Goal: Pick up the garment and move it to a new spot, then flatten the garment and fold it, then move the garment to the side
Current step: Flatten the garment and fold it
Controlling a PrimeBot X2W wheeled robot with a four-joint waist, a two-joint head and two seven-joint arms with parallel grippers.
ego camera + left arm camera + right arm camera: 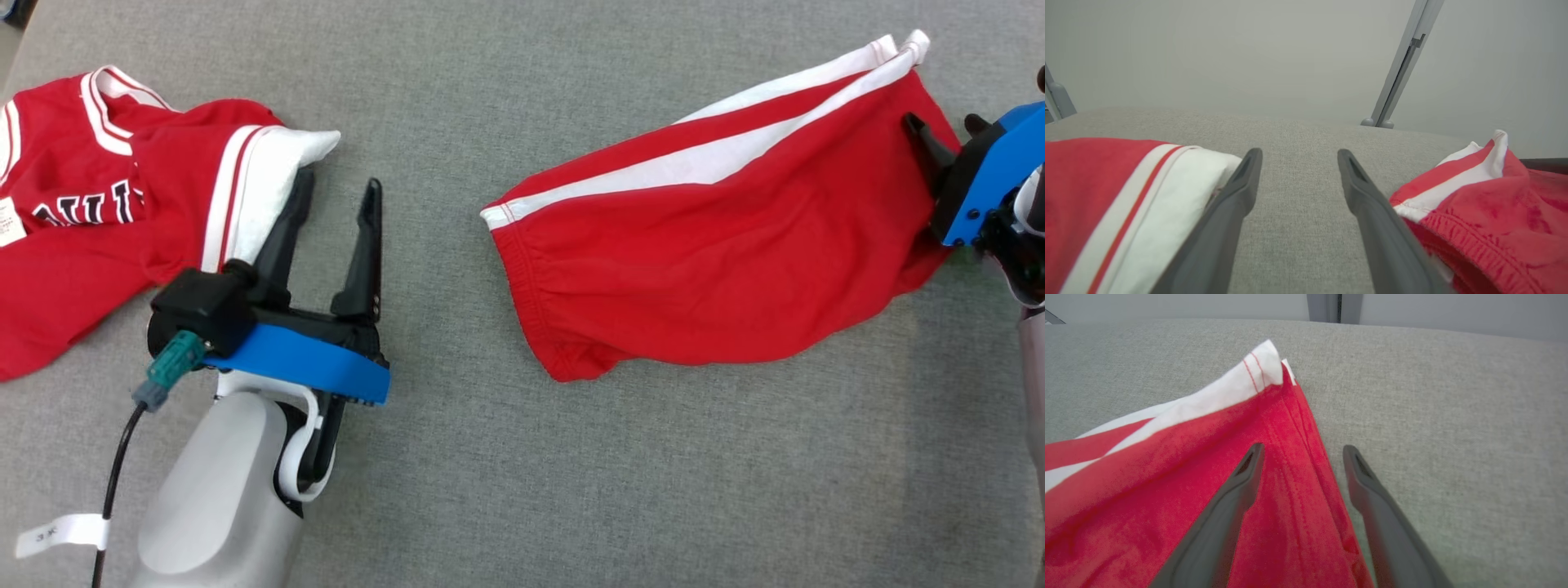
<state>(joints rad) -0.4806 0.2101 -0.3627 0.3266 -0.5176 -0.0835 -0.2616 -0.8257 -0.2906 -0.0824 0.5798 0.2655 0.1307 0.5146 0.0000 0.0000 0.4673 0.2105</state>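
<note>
Head view: the shirt [98, 220] is lying crumpled at 9 o'clock on the grey table [522, 490], running off the pic's edge. Its black lettering & a small white tag are facing up, and one white sleeve is poking toward the centre. The left gripper [340, 181] is sitting at approx 8 o'clock w/ its jaws standing wide apart, holding nothing. One finger is lying right against the sleeve's edge, the other over bare table. A black cable [114, 474] w/ a white label is hanging beside the forearm. The shorts [694, 269] are lying spread from the centre out to 2 o'clock, white stripes along the top. The right gripper [940, 122] is reaching in at 3 o'clock, fingers spread wide at the shorts' far corner.

Left wrist view: bare grey table is showing btwn the two fingers. The white sleeve is pressing up to the finger at 8 o'clock. The shorts' waistband is lying at 4 o'clock behind the other finger. A grey post [1400, 69] is rising at 1 o'clock.

Right wrist view: the finger at 7 o'clock is hanging over red cloth, the one at 5 o'clock over bare table. The shorts' edge is running btwn them up to a white corner at 11 o'clock. Nothing is being pinched; can't tell if the tips are touching the cloth.
</note>
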